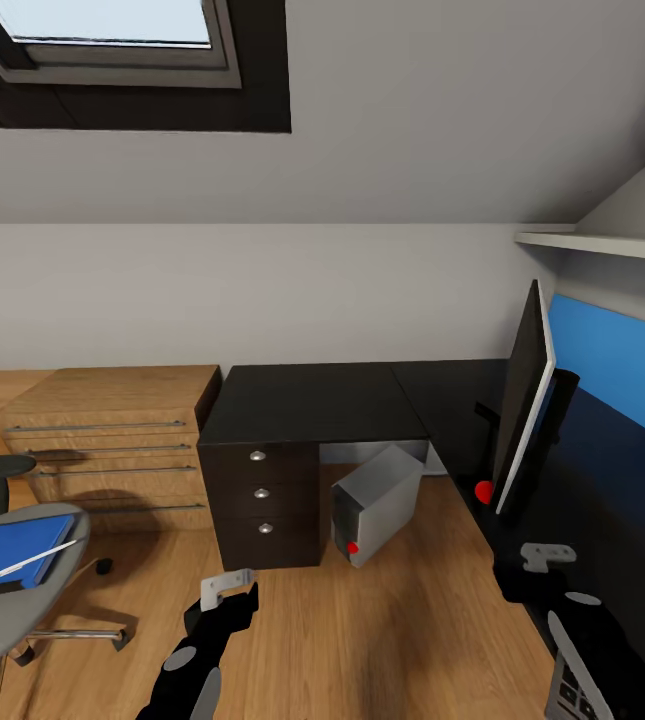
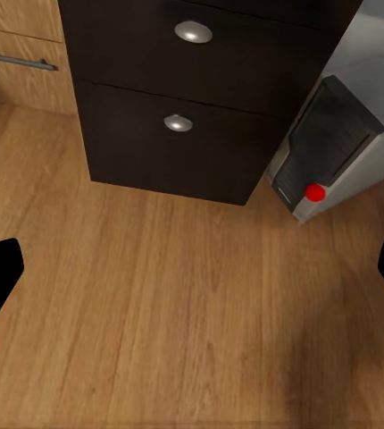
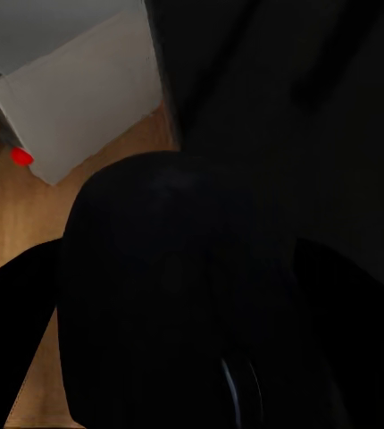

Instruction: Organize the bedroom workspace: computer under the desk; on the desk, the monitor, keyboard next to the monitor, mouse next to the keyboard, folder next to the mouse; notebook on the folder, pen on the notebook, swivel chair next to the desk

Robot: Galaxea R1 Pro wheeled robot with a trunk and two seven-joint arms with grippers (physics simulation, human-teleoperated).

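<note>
Bedroom floor of warm wood planks [image 1: 412, 620] shows in the lower part of my head view, under a pale wall and a sloped ceiling with a dark-framed skylight [image 1: 122, 60]. From here I see the desk [image 1: 312, 400], glossy black and L-shaped, with its drawer block [image 1: 262, 495] of three round silver knobs standing on the floor. The computer [image 1: 377, 505] sits tilted on the floor in the knee space just beside those drawers, red dot low on its front; in the left wrist view it [image 2: 335, 143] lies close by the bottom drawer. The monitor [image 1: 524, 400] stands upright on the right wing of the desk, seen nearly edge-on, a red dot at its lower corner, with a blue wall panel [image 1: 617, 370] behind it and a white shelf [image 1: 602, 242] above. A corner of the keyboard [image 1: 574, 690] shows at the bottom right edge. A low light-wood chest of drawers [image 1: 112, 440] stands left of the desk against the wall.

At far left the swivel chair [image 1: 22, 610] stands well apart from the desk, the folder [image 1: 7, 555] lying on its seat and the pen [image 1: 34, 560] on top of the folder.

My left gripper [image 1: 224, 590] hangs over bare floor with its fingers spread wide. My right gripper [image 1: 547, 553] is over the desk edge; I cannot tell how its fingers stand, because a dark rounded shape [image 3: 192, 295] blocks the right wrist view. I can read no writing or labels anywhere.
</note>
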